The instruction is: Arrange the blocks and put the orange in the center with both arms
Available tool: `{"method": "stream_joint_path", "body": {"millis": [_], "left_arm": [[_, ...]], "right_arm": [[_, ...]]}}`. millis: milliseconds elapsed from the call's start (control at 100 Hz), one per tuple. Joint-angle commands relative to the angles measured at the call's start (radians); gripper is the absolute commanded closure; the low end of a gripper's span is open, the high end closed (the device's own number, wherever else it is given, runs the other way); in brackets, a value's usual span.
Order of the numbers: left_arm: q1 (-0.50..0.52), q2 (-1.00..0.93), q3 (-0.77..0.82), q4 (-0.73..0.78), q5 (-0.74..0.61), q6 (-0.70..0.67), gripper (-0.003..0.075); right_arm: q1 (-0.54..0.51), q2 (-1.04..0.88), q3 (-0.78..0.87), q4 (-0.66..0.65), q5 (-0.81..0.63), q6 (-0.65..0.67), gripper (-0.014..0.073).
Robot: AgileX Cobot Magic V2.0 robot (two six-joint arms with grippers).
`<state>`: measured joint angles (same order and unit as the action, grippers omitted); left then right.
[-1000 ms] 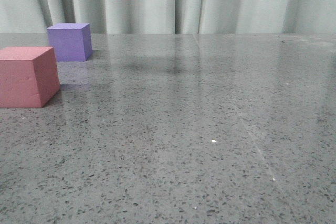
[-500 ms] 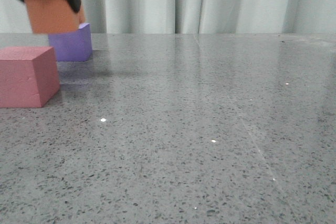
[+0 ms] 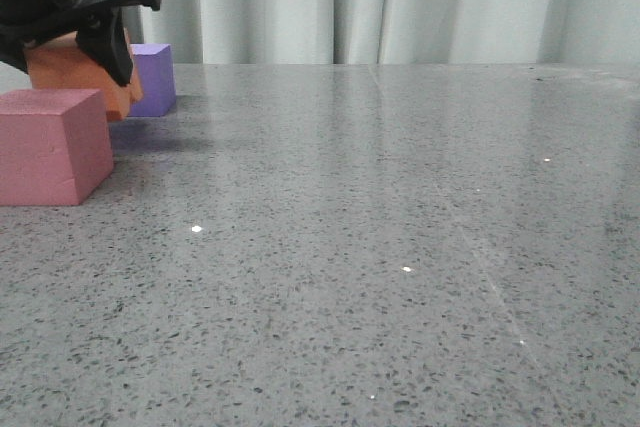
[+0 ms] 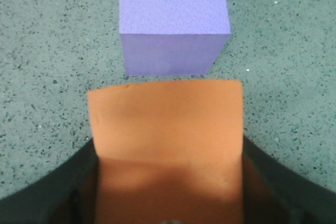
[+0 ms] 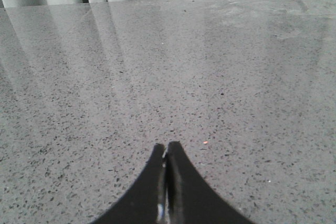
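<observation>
My left gripper (image 3: 75, 52) is shut on the orange cube (image 3: 80, 75) at the far left of the front view. It holds the cube low, between the pink-red cube (image 3: 52, 145) in front and the purple cube (image 3: 152, 77) behind. I cannot tell whether the orange cube touches the table. In the left wrist view the orange cube (image 4: 165, 140) fills the jaws of the left gripper (image 4: 168, 182), with the purple cube (image 4: 173, 22) just beyond it. My right gripper (image 5: 167, 148) is shut and empty over bare table. It does not show in the front view.
The grey speckled table (image 3: 400, 247) stretches to the right of the cubes. A pale curtain (image 3: 400, 2) hangs behind the table's far edge.
The left gripper has carried the orange cube leftward and down, from high above the table to the gap between the pink-red and purple cubes.
</observation>
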<state>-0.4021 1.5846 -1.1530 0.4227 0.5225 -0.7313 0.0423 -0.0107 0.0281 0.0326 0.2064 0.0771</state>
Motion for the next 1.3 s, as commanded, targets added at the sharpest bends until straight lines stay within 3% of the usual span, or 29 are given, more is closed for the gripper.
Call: {"method": "stream_joint_path", "body": {"millis": [0,130,250,450,510,880,1090,1290], "left_arm": [[0.002,-0.020,-0.023,0.018,-0.060,0.001,0.0622],[0.002,0.007,-0.023,0.018,-0.062,0.001,0.0603],[0.002,0.028,-0.023,-0.007,-0.074,0.016,0.0501],[0.002,0.027,-0.023,-0.137,-0.118,0.168,0.0061],[0.002,0.026,-0.023,-0.146,-0.115,0.168,0.0001],[0.002,-0.103,-0.023,-0.121,-0.060,0.178,0.0017],[0.002,-0.324,0.014,-0.031,-0.022,0.178,0.0017],[0.002,-0.615,0.167,0.016,-0.023,0.178,0.0049]], "right_arm": [[-0.004,-0.024,-0.015,-0.008,-0.087,-0.002,0.0660],[-0.004,-0.024,-0.015,-0.008,-0.087,-0.002,0.0660],[-0.004,-0.024,-0.015,-0.008,-0.087,-0.002,0.0660],[-0.004,-0.024,-0.015,-0.008,-0.087,-0.002,0.0660],[-0.004,-0.024,-0.015,-0.008,-0.087,-0.002,0.0660],[-0.004,-0.024,-0.015,-0.008,-0.087,-0.002,0.0660],[-0.004,-0.024,-0.015,-0.008,-0.087,-0.002,0.0660],[-0.004,-0.024,-0.015,-0.008,-0.087,-0.002,0.0660]]}}
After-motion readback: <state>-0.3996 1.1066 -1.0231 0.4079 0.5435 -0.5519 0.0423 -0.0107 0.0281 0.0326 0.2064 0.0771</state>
